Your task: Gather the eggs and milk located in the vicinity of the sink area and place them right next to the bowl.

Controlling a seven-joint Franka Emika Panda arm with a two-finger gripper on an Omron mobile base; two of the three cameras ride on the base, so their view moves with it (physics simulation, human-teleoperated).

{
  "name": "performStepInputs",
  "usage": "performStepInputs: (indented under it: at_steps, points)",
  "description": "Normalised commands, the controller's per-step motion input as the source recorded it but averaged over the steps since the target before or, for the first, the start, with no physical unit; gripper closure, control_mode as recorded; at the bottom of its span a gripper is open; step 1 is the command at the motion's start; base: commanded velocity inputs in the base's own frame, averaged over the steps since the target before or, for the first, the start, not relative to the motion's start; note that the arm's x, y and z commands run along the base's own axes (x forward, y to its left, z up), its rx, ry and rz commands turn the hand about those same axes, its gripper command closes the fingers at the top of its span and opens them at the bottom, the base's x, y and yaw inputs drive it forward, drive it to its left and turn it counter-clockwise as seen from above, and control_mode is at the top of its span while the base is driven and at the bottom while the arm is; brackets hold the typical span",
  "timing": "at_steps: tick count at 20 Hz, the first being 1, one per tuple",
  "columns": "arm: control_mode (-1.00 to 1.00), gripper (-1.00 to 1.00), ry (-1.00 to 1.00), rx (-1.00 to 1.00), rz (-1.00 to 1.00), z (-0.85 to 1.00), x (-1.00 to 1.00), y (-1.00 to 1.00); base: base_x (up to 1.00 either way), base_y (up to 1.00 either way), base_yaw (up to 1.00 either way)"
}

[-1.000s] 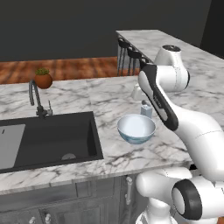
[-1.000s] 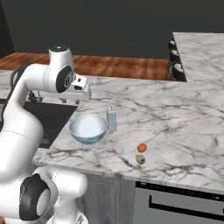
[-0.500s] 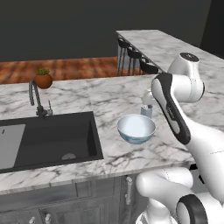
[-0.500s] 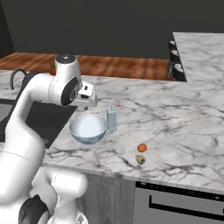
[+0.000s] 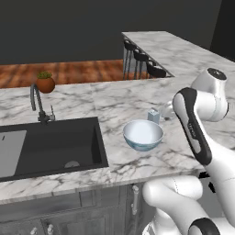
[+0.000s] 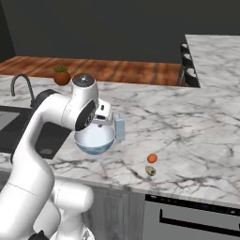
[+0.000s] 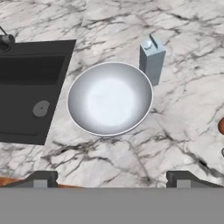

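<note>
**Marble counter: milk parked, egg to fetch**

Marble runs from the front edge outward. Nearest that edge, well to the right of the bowl, lies a tiny tan lump that I take for the egg. A small orange ball sits just beyond it, close but apart. I cannot make out a second egg.

My claw hangs above the bowl looking down, its jaws spread wide with nothing between them.

The bowl is bare inside. The milk carton stands upright just beside its far right rim, so I judge that half of the job finished.

The step in hand, as I read it, is going for the egg. To do it well I should:
- swing right and toward the front edge, keeping high enough to clear the bowl rim and the carton top;
- come straight down with the jaws straddling the lump, since something that small and round will roll if one finger nudges it first;
- keep off the orange ball;
- close gently;
- set the egg on the counter next to the bowl, not in it.

Farther left is the black sink with its curved faucet. A terracotta plant pot sits at the far edge.
</note>
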Motion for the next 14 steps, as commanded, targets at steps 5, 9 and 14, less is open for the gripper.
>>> performStepInputs:
  at_steps: [5,9,14]
  points:
    - [-1.0,-1.0,0.0,0.04,0.0,-0.04,-0.02,-0.24,0.0,0.0,0.0]
    - [-1.0,-1.0,0.0,0.04,0.0,-0.03,0.0,-0.26,0.0,0.0,0.0]
    - [-1.0,-1.0,0.0,0.05,0.0,-0.08,0.0,-0.3,0.0,0.0,0.0]
